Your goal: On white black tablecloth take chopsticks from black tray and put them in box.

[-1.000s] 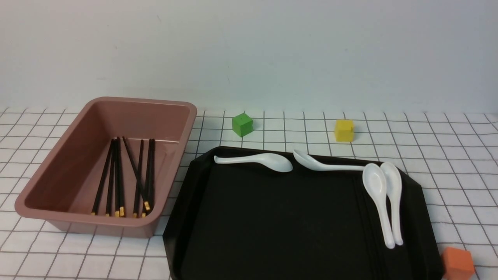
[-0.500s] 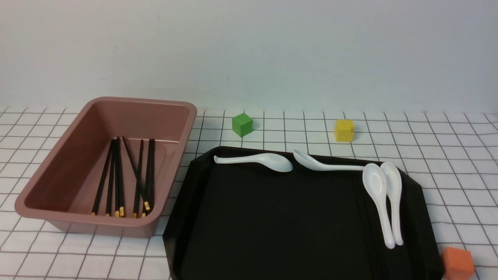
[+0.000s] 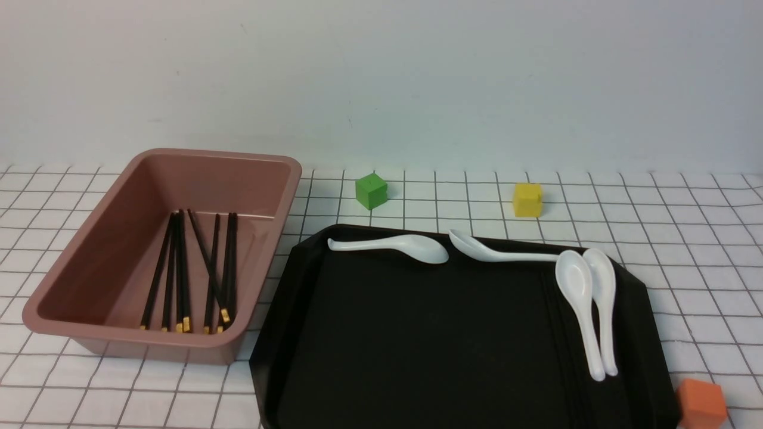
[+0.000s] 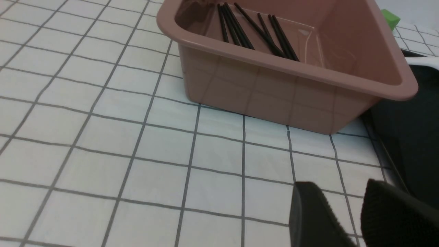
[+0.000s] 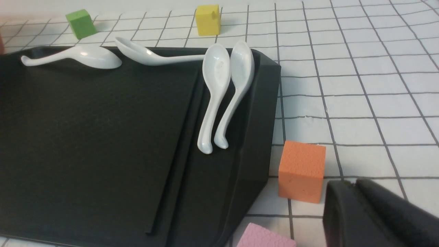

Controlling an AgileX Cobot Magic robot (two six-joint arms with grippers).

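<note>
Several black chopsticks [image 3: 182,268] with gold ends lie inside the pink-brown box [image 3: 214,155] at the left of the checked tablecloth [image 3: 685,238]. The black tray [image 3: 417,333] sits to its right, carrying white spoons. A straight dark ridge runs beside the paired spoons; whether it is a chopstick I cannot tell. No gripper shows in the front view. In the left wrist view my left gripper [image 4: 337,192] hovers open over the cloth, near the box [image 4: 274,89] and its chopsticks [image 4: 240,31]. My right gripper [image 5: 355,185] is shut and empty, just off the tray's [image 5: 85,120] right corner.
Several white spoons [image 3: 393,245] lie along the tray's far and right sides, two side by side [image 5: 219,96]. A green cube [image 3: 371,191] and a yellow cube [image 3: 528,199] stand behind the tray. An orange cube [image 5: 301,169] and a pink block [image 5: 264,238] sit close to the right gripper.
</note>
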